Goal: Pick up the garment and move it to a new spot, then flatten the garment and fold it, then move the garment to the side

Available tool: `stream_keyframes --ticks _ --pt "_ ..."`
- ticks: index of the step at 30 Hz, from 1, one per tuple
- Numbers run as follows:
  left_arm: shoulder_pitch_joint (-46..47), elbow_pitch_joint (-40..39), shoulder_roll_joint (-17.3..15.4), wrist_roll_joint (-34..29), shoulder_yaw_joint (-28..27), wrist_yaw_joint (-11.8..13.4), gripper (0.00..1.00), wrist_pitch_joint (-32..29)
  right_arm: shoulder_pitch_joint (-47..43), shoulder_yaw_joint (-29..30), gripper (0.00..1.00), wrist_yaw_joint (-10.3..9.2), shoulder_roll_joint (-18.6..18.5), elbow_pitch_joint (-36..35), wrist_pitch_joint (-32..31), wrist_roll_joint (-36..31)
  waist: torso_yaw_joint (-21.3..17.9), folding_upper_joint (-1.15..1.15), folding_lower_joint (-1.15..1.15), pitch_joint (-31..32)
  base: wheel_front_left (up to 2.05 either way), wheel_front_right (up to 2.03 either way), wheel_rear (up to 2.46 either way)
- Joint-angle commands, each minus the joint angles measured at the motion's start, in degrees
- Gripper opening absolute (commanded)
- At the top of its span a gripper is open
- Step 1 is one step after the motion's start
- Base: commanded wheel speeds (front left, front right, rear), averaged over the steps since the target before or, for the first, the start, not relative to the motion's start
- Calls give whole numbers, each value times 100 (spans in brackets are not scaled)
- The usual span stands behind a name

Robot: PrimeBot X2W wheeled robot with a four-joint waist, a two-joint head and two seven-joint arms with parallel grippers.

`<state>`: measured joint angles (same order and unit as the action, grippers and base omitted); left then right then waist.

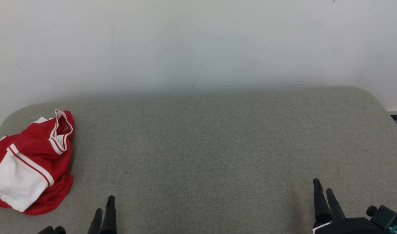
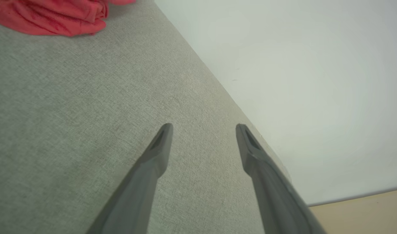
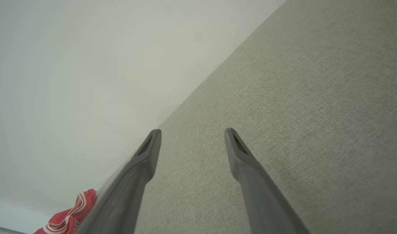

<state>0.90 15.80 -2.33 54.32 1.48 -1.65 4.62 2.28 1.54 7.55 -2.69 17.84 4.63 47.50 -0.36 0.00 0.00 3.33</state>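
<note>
One broad worktop (image 1: 217,146), covered in grey-green woven cloth, takes up the lower half of the head view, with a pale wall (image 1: 198,42) behind it. At its left end lies the garment (image 1: 29,162), a red jersey with white panels and white-striped trim. It is crumpled into a loose heap, with a trimmed opening standing up at the top of the pile. It looks light, soft and limp, so it should sag and unfold when lifted, and a shallow pinch may catch only one layer or slip off. The cloth cover probably grips it a little, so dragging would likely bunch it. The best hold, I judge, is a thick fold or the trimmed edge near the top of the heap, where the seams give some bulk. The left gripper (image 1: 105,204) sits near the garment's lower right, apart from it, jaws spread wide and empty. The right gripper (image 1: 322,186) is well apart toward the other end, likewise wide and empty.
</note>
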Motion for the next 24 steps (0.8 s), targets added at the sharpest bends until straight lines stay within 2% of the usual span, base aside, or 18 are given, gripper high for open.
stream_keyframes --ticks 1,11,24 --pt "17 -77 -33 -251 24 22 100 65 27 -29 100 -5 -18 -33 62 -240 -3 0 0 13 0 0 0" --pt "-54 -144 -51 -1295 34 167 100 233 38 -117 100 -6 -20 86 183 -1007 -23 0 0 80 0 0 0" --pt "-151 -202 -67 -2276 -7 265 100 424 -9 -183 100 -7 -22 135 365 -1864 20 0 0 155 0 0 0"
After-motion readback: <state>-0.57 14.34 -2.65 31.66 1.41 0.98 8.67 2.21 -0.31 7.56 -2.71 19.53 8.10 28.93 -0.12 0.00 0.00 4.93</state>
